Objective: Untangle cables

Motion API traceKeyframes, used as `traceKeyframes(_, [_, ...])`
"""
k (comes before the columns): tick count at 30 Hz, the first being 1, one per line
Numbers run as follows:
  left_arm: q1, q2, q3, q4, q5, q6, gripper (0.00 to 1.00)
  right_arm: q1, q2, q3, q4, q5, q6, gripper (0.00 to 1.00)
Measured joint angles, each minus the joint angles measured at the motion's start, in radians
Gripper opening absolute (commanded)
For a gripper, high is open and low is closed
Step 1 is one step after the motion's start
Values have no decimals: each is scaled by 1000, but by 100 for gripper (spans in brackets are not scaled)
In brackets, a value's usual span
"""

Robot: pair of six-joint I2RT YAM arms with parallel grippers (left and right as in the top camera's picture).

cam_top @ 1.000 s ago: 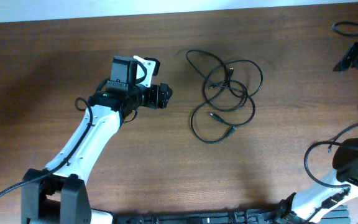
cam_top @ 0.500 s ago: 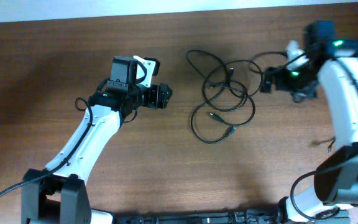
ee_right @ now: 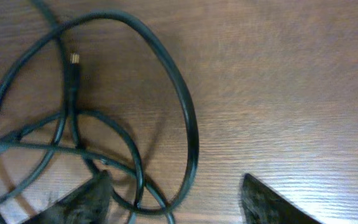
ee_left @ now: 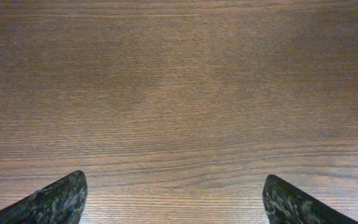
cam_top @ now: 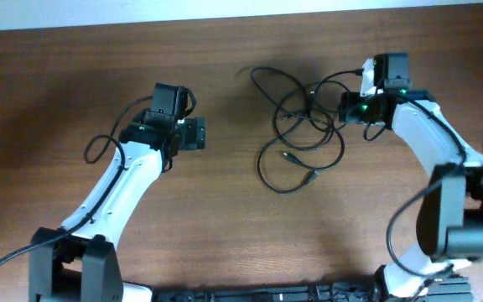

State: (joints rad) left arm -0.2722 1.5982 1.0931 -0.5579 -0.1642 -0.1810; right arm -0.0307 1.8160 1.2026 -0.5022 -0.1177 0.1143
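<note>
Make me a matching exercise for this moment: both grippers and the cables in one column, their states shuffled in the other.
Column one:
1. left gripper
2. right gripper
3. cables

Column two:
A. lying in overlapping black loops
B. open over bare table
C. open, with a cable loop between its fingers

Pairs: 1-B, 2-C, 3-A.

Brown wood-grain table [cam_top: 225, 243], grain running sideways; pale strip [cam_top: 99, 13] along far edge, overhead view.
</note>
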Motion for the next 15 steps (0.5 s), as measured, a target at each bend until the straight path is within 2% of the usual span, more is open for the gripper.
traceKeyframes(2, [0, 0, 0, 0, -5, -3, 91, 2, 45, -5, 16, -16, 43, 54])
traceKeyframes(3, [0, 0, 0, -2, -4, -3, 91, 3, 63, -8, 23, -27, 56, 46])
traceKeyframes(4, [0, 0, 0, -3, -1, -3, 91, 4, 93, -10, 32, -45, 69, 28])
traceKeyframes(5, [0, 0, 0, -3, 4, -3, 91, 4, 105, -10, 35, -54, 85, 20])
traceKeyframes(8, [0, 0, 0, -6, 10, -3, 91, 5, 117, -10, 48, -107, 98, 4])
traceKeyframes(12, [0, 0, 0, -11, 15, -3, 90, 5, 117, 0, 35, -205, 101, 4])
traceKeyframes(15, [0, 0, 0, -11, 18, -3, 90, 5, 116, 55, -46, -282, 100, 4])
